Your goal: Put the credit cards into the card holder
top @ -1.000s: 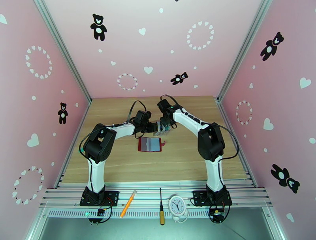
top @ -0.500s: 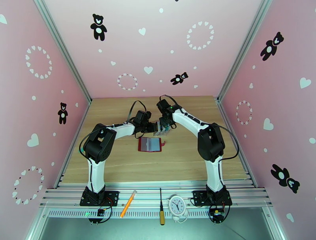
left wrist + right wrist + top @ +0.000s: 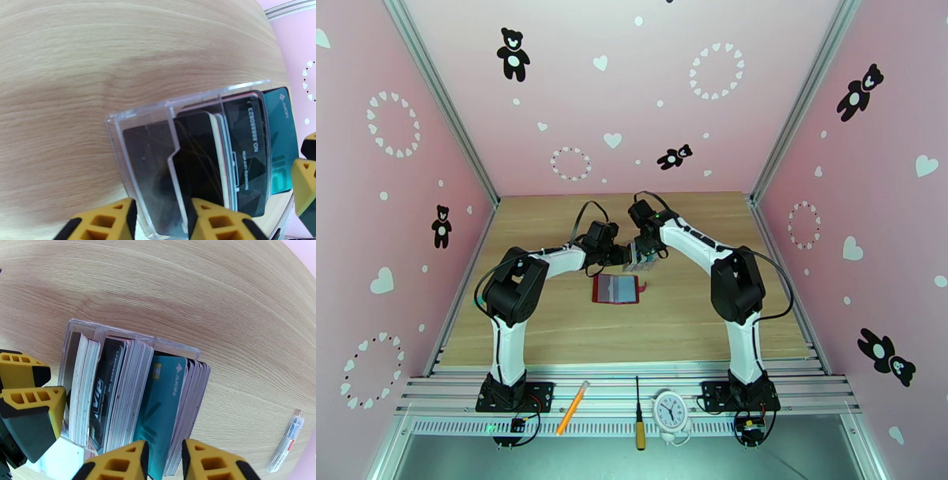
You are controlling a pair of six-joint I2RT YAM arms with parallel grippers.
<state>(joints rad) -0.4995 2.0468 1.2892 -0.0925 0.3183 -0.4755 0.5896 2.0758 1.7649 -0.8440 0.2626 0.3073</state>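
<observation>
Near rail: orange pen (image 3: 573, 406), screwdriver (image 3: 638, 417), small clock (image 3: 671, 410). Card holder (image 3: 617, 288) lies open and flat on the table (image 3: 695, 316), just short of both grippers and apart from them. Beyond it, left gripper (image 3: 161, 209) is clamped on the end of the clear slotted stand (image 3: 79, 325), which is packed with credit cards (image 3: 118, 386). Right gripper (image 3: 164, 455) straddles the teal card (image 3: 162, 398); cannot tell whether it pinches.

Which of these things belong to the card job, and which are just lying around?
For the job:
- cards
- red wallet
- clear stand, with the cards in it

Lying about:
- orange pen
- screwdriver
- clock
- small packet
</observation>
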